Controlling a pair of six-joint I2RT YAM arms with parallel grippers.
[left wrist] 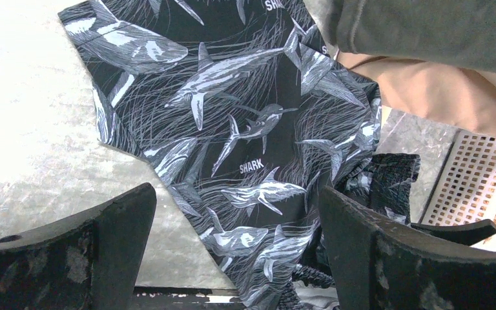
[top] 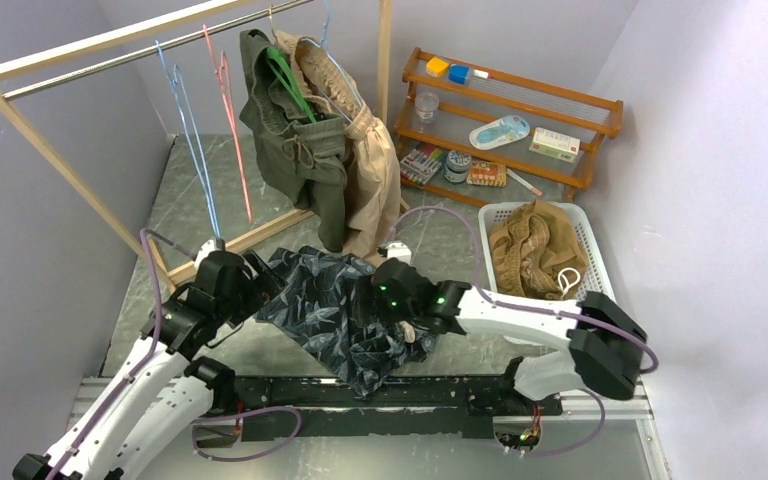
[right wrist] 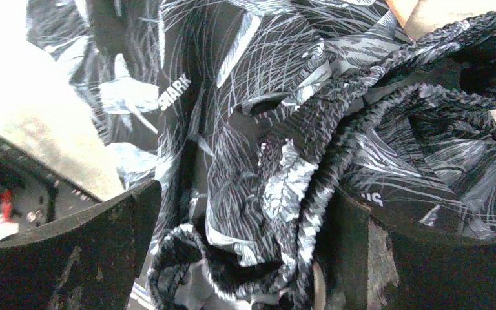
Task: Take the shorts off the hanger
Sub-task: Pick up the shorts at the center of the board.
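Waistband of dark navy shark-print cloth shorts (right wrist: 284, 97) lies bunched between the spread, released jaws of right gripper (right wrist: 242, 194); left gripper (left wrist: 237, 194) gapes empty nearby.

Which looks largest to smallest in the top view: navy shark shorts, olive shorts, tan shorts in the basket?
1. navy shark shorts and olive shorts: too close to rank.
2. tan shorts: clearly smallest, bunched up.
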